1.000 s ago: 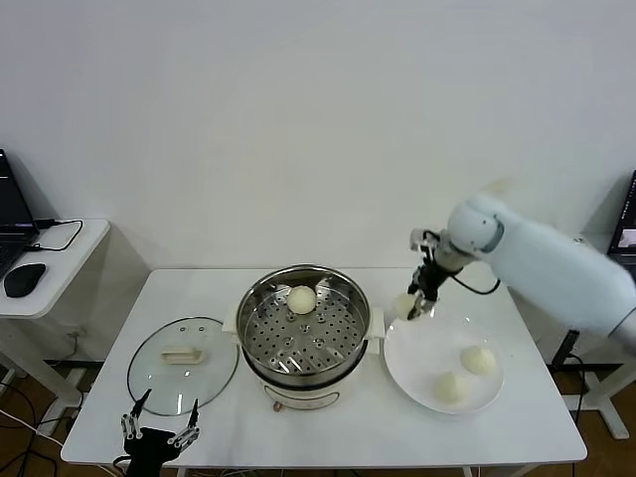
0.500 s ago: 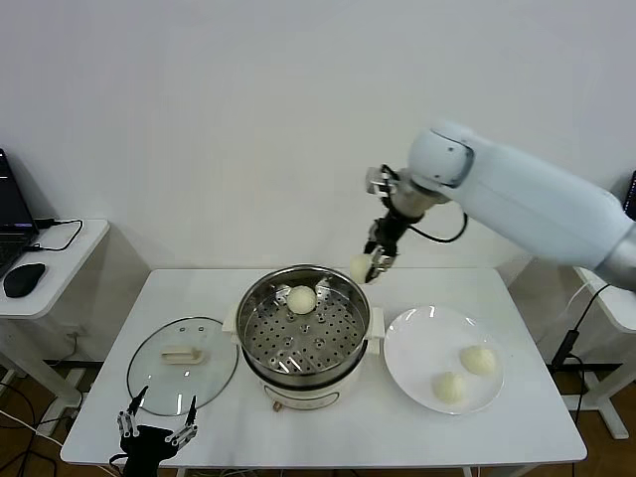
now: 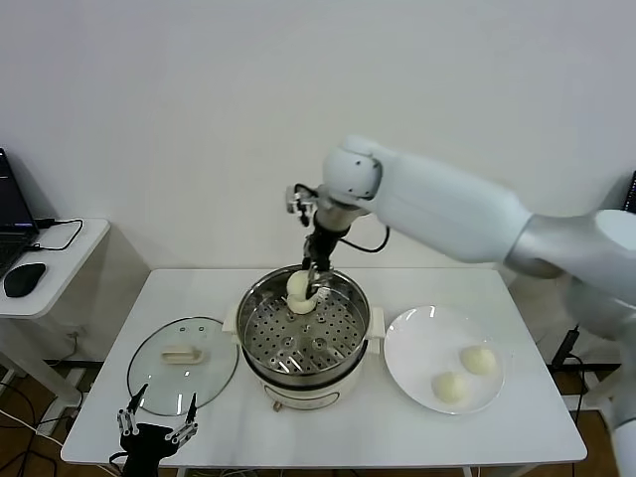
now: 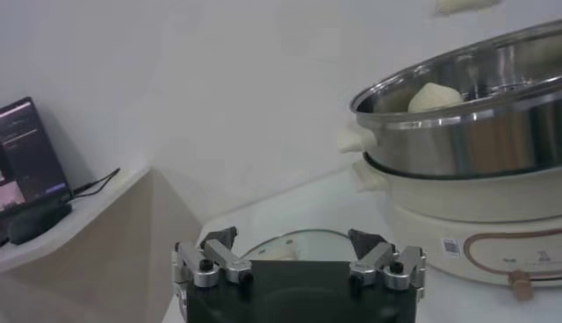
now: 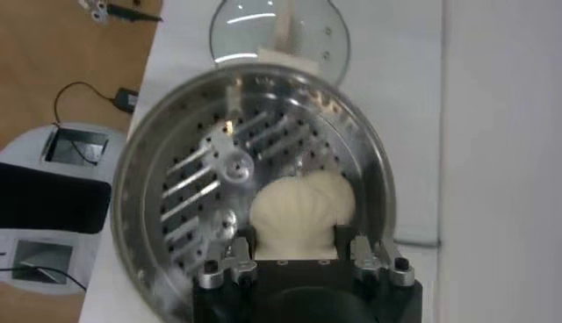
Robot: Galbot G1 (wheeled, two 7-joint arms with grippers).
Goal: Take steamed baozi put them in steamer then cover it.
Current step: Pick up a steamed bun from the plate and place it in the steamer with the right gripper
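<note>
Right gripper is over the back of the steamer, its fingers pinching a baozi that sits squarely between them above the perforated tray. A second bun seems to lie pressed just behind it, though the two blur together. Half a second ago that bun was outside the rim; now it's inside. Two more baozi wait on the plate. Left gripper hangs near the cover, fingers spread.

A white table stood against a plain white wall. On it lay a round white plate. A side desk held a laptop, mouse and cable.
</note>
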